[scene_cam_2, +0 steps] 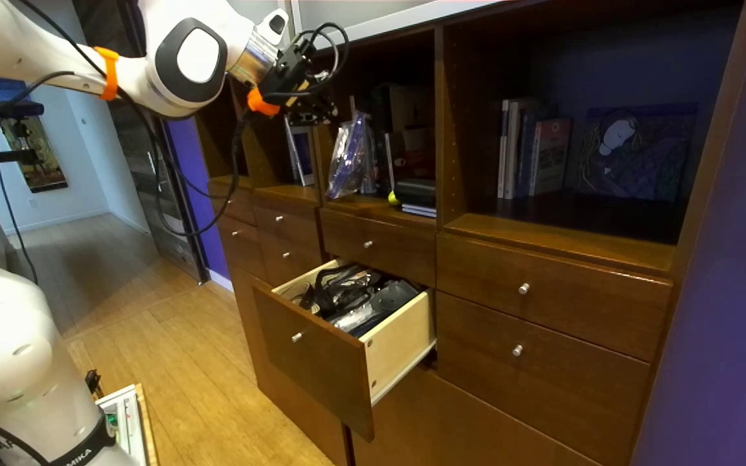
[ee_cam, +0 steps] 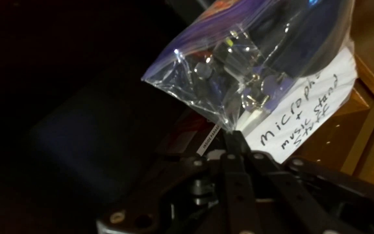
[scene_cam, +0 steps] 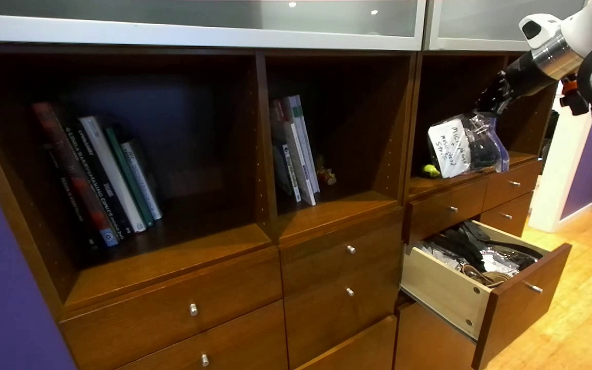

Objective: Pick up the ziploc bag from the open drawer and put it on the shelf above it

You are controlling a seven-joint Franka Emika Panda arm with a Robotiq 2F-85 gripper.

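Black handwriting on the white paper label (ee_cam: 307,109) of the ziploc bag (ee_cam: 248,68) says "microphone + music stand stuff", the first word's end covered in the wrist view but readable, if small, in an exterior view. On a narrow white strip (ee_cam: 208,141) beside the bag, the wrist view shows "INSIDE PARAG", cut off where the bag crosses it. In an exterior view a black book spine (scene_cam: 99,177) bears "BARRY" and "MAKING COMICS", the neighbouring spines (scene_cam: 115,174) too blurred to make out, and the dark band (scene_cam_2: 96,440) round the white robot arm (scene_cam_2: 17,369) shows "MIKA"
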